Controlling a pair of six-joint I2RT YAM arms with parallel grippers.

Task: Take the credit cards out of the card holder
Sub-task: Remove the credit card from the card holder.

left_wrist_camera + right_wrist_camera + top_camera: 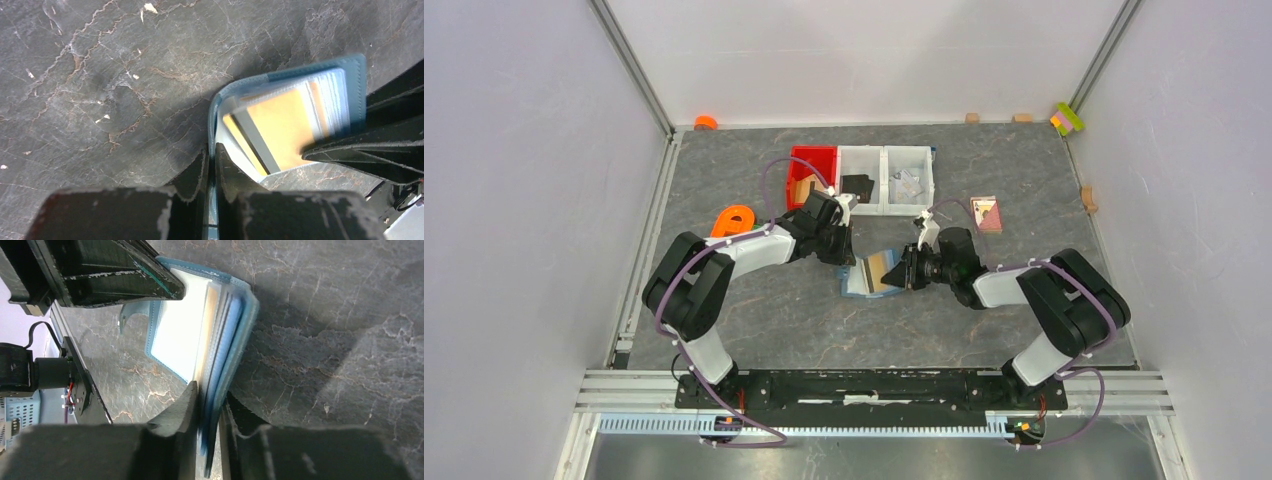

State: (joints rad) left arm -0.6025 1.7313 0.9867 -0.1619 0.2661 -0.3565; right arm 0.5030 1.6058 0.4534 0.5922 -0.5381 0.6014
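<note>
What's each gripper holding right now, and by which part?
Both hold the card holder, spread open between them. The left gripper pinches one cover's edge, and the right gripper clamps the opposite cover's edge.

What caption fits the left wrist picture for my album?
The left gripper pinches the open blue card holder, a tan-gold credit card showing inside.

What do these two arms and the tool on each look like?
The left arm and right arm have chunky black joints linked by white segments, with a thin purple cable looping along each. The left tool and right tool are black two-finger wedges, their paint scuffed and chipped pale at the edges.
</note>
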